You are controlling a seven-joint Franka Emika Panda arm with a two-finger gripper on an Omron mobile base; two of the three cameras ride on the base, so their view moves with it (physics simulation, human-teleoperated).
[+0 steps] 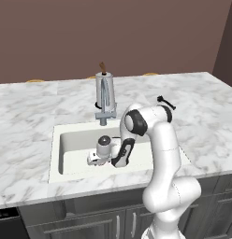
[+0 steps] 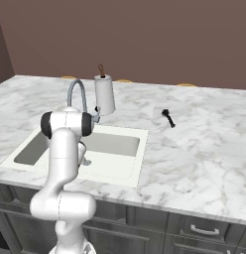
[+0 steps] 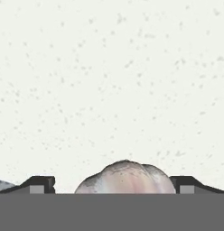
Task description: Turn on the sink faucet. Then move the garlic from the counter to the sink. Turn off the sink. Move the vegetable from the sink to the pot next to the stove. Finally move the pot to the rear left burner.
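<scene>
Down inside the sink [image 1: 61, 154], low over the basin floor: gripper [image 3: 111, 187], jaws spread wide, nothing pinched. Between the two dark fingertips [image 3: 39, 184], seen from the hand camera: garlic [image 3: 126, 177], a small rounded bulb, pinkish-white with grey-purple streaks and soft lobes, resting on the speckled off-white sink bottom, close against the right tip, apart from the left. Bulb's lower part hidden behind the grey gripper body.

Behind the sink, at its rear rim: faucet [image 1: 105, 100], brushed steel, arched spout reaching over the basin. Whether water runs, cannot tell. Just behind the faucet: paper towel roll [image 2: 104, 94], upright, white, with a brown knob on top.

Right of the sink, on the white grey-veined bench [image 1: 24, 121]: small black tool [image 1: 165, 101], lying flat, well apart from the basin. White arm [image 1: 160, 154] bent over the sink's front right rim, reaching down into it.
</scene>
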